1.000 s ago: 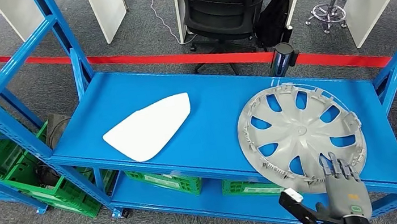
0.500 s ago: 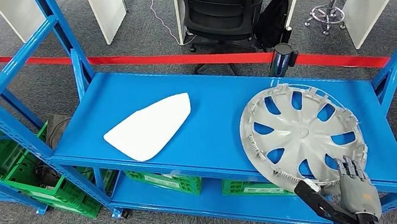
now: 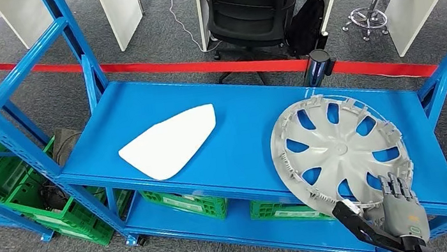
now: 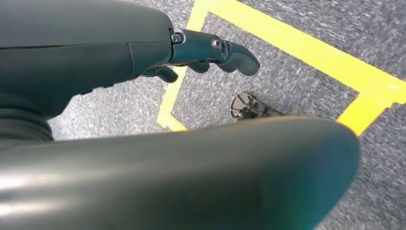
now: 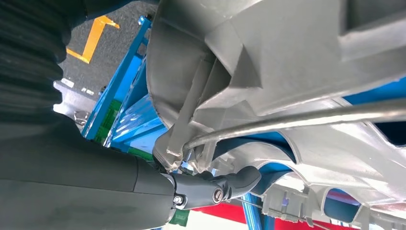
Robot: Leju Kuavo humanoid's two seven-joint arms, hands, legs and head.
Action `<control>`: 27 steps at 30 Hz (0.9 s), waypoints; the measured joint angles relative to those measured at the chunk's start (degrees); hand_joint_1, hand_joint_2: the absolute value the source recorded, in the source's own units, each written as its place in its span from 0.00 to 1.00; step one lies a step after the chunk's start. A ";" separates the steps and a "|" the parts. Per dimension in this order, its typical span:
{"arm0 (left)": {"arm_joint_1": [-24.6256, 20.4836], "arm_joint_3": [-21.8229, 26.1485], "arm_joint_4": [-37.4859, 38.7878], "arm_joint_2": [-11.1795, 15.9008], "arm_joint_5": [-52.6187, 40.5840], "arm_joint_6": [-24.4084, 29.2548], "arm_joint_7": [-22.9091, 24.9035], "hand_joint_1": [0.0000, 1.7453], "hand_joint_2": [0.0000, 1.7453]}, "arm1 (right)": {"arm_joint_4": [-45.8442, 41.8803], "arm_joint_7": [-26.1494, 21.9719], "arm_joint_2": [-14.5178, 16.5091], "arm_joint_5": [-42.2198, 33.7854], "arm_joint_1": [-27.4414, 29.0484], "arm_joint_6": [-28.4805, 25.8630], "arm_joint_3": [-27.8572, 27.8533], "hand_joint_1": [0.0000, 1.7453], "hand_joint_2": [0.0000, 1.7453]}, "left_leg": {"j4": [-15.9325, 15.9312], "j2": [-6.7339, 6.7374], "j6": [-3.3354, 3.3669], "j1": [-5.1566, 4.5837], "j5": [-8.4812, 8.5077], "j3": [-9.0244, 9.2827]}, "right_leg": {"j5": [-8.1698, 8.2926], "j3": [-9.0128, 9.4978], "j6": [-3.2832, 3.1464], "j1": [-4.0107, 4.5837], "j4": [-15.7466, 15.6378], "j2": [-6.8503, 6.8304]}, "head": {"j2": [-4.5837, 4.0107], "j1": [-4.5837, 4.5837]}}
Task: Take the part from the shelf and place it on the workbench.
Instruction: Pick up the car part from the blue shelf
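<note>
Right hand (image 3: 401, 212) grips the round grey plastic wheel cover (image 3: 338, 148) at its near rim.
Best lifted level, clearing the blue metal shelf (image 3: 234, 131).

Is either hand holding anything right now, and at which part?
The right hand grips the grey hubcap at its near rim, fingers on top and thumb underneath. The left hand holds nothing.
</note>
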 joint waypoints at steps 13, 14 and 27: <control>0.07 0.32 0.00 -0.40 0.30 -0.79 0.88 0.00 0.00 | -1.37 1.27 -0.02 9.83 1.79 -0.48 -2.39 0.00 1.00 | 0.01 -0.05 0.10 -0.06 0.09 -0.11 | 0.06 -0.02 0.08 -0.06 -0.02 -0.01 | 0.00 0.01; 0.08 0.40 0.00 -0.41 0.39 -0.91 0.98 0.00 0.00 | -1.65 1.30 -0.02 10.19 2.00 -0.38 -2.59 0.00 1.00 | 0.01 -0.05 0.10 -0.06 0.09 -0.12 | 0.06 -0.03 0.08 -0.06 -0.02 -0.01 | 0.00 0.02; 0.08 0.91 0.00 -0.83 0.03 -1.82 1.02 0.00 0.00 | -5.77 1.77 -0.02 16.04 2.62 4.21 -3.92 0.00 1.00 | -0.01 -0.04 0.09 -0.05 0.08 -0.15 | 0.04 -0.08 0.07 -0.04 -0.02 -0.01 | 0.00 -0.02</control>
